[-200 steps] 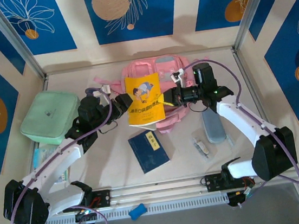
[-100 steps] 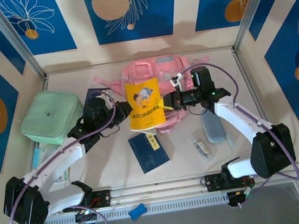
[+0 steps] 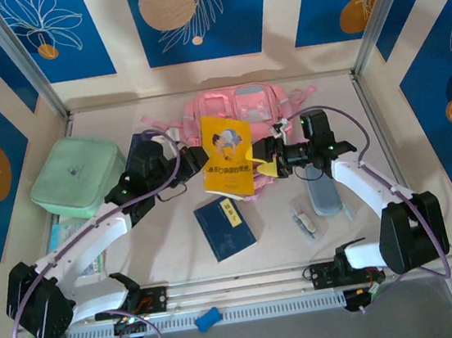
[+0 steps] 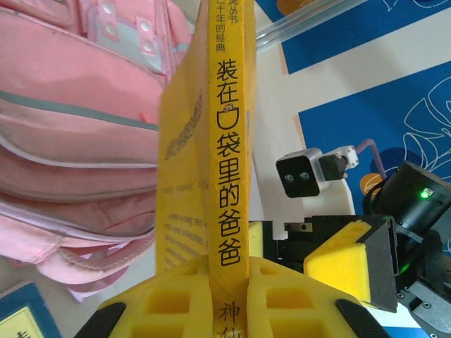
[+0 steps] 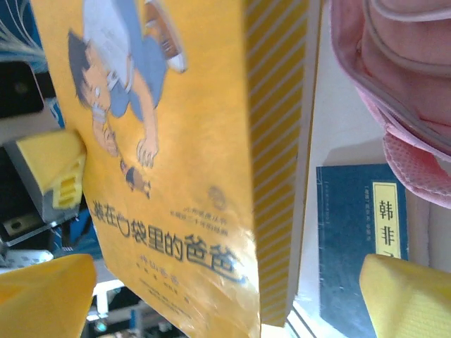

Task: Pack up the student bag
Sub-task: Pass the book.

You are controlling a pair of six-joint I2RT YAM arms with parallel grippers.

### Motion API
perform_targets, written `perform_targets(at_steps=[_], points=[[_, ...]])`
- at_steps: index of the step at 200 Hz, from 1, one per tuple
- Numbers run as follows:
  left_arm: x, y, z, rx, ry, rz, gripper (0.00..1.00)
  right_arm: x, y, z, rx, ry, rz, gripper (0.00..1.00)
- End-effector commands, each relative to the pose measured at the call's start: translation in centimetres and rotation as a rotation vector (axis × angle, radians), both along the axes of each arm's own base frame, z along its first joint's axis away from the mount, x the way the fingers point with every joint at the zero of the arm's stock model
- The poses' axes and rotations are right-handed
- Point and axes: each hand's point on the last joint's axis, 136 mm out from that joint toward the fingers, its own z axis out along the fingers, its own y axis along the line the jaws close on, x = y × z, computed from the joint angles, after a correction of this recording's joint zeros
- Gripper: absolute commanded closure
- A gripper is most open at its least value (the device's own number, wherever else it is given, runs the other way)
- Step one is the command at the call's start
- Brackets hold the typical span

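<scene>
Yellow book (image 3: 227, 154) now clamped by left claw (image 3: 197, 158) alone; right claw (image 3: 262, 167) sprung wide, released.

We see a robot test cell in a lab: a pale worktop (image 3: 276, 241) boxed in by metal posts (image 3: 25, 66) and blue leaf-print panels (image 3: 225, 29), with two arms (image 3: 83, 244) bolted to a rail (image 3: 240, 281) at its near edge.

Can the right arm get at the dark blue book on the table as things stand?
Probably yes. The right gripper is open and empty, and the dark blue book lies flat and uncovered close by. The yellow book in the left gripper hangs just behind it.
</scene>
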Motion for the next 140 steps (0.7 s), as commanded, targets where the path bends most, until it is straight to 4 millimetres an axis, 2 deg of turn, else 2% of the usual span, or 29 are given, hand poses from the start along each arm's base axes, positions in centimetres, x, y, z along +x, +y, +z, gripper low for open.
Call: perform_targets(at_steps=[1,44,78,95,140], points=[[-0.3,-2.3,6.7,-0.152,-0.139,-0.069,1.00,-0.3,0.3,1.0,0.061,-0.002,0.024,0.01],[-0.4,-4.4,10.1,-0.253,-0.194,-0.105,1.00,0.0,0.7,1.8,0.159,-0.016,0.044,0.01],[-0.1,-4.9,11.0,-0.281,-0.209,-0.100,1.00,-0.2,0.8,3.3,0.215,-0.031,0.067,0.01],[0.2,-4.8,10.2,-0.239,-0.202,-0.088,1.00,-0.5,0.6,4.5,0.250,-0.058,0.078,0.01],[0.9,-2.9,5.6,-0.018,-0.157,-0.005,1.00,-1.9,0.1,7.5,0.256,-0.118,0.085,0.00]])
